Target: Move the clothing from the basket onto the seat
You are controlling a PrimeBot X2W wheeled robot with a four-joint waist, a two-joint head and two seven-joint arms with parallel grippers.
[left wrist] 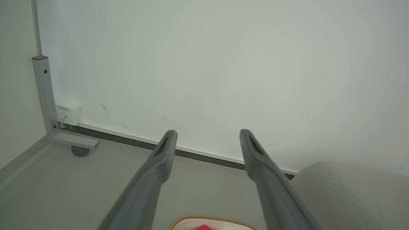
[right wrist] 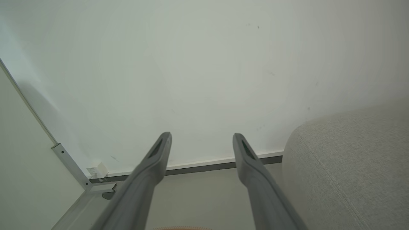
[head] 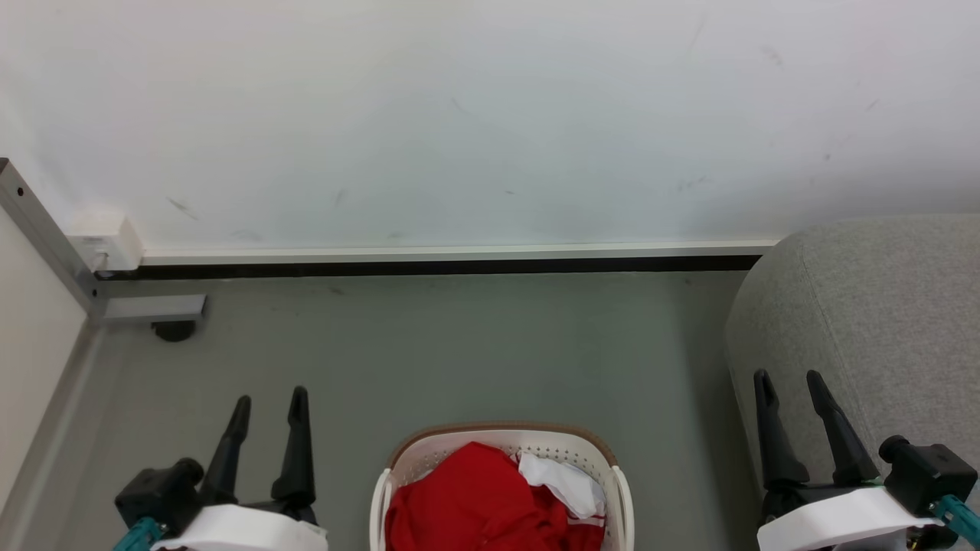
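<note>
head view: my left gripper [head: 271,394] sits at 7 o'clock, its two long, dark, tapered fingers spread apart with nothing between them. my right gripper [head: 787,373] sits at 4 o'clock, fingers parted and empty too, in front of the rounded corner of the grey sofa [head: 880,306]; i cannot tell whether they touch it. the sofa's fabric is finely woven, with a seam running along it. at 6 o'clock, between my grippers, stands the oval white plastic basket [head: 501,430], its wall dotted with small holes under a brown rim. the clothing [head: 467,497] lies inside it, a crumpled red heap with white stripes low on its right, and a white cloth [head: 563,480] at its 2 o'clock side. the floor [head: 459,344] is smooth grey-green. the wall [head: 459,115] is matte white with faint scuffs. at 9 o'clock a small white wall box [head: 107,241] sits beside a grey metal post [head: 38,222].

left wrist view: my left gripper [left wrist: 207,131] stands wide open. at 6 o'clock are the basket's brown rim [left wrist: 214,218] and a scrap of red; the sofa bulges at 4 o'clock. the wall box at 9 o'clock carries print too small to read.

right wrist view: my right gripper [right wrist: 202,134] is open and empty. the sofa's coarse grey weave is at 3 to 5 o'clock, and a sliver of the brown rim at 6 o'clock.
</note>
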